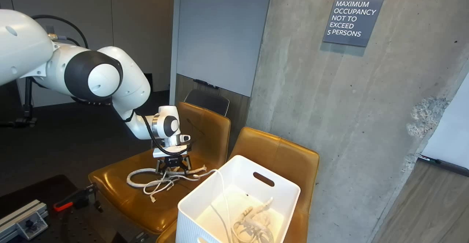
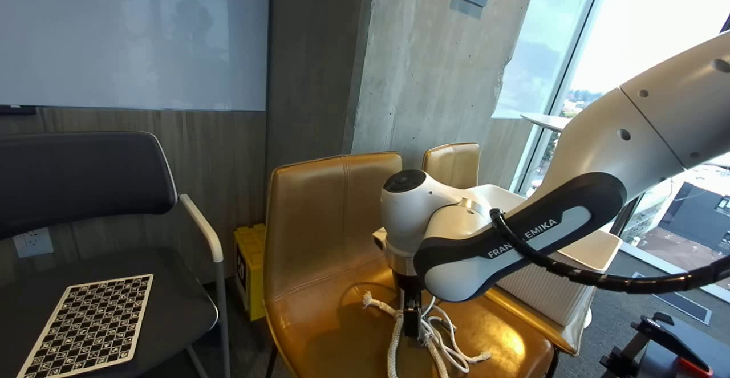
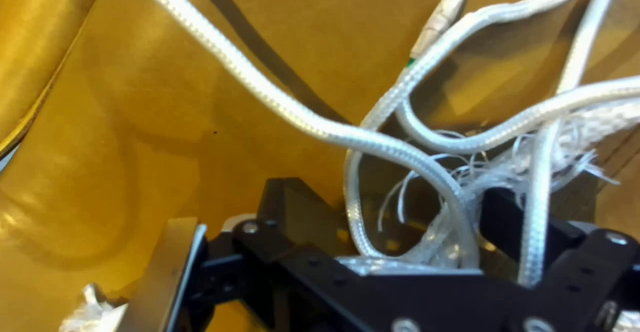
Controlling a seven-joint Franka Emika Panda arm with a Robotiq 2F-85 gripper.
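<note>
My gripper (image 1: 173, 171) points down over the seat of a tan leather chair (image 1: 121, 190), low among a loose tangle of white rope (image 1: 141, 177). In the wrist view its jaws (image 3: 395, 197) stand wide apart. Between and around them lie loops of thin white cord (image 3: 320, 126) and a thicker frayed rope (image 3: 580, 136); nothing is pinched. One cord end is wrapped in tape (image 3: 440, 21). A cord runs from the tangle over the rim of a white bin (image 1: 238, 173), where more beige rope (image 1: 253, 223) is heaped. Part of the tangle is hidden behind the gripper.
The bin rests on a neighbouring tan chair (image 1: 278, 144). Backrests and a concrete wall (image 1: 348, 107) stand behind. A grey chair (image 2: 154, 269) carries a patterned board (image 2: 91, 321), with a yellow box (image 2: 251, 269) beside it. A red-and-black clamp (image 1: 73, 199) lies at the dark table's edge.
</note>
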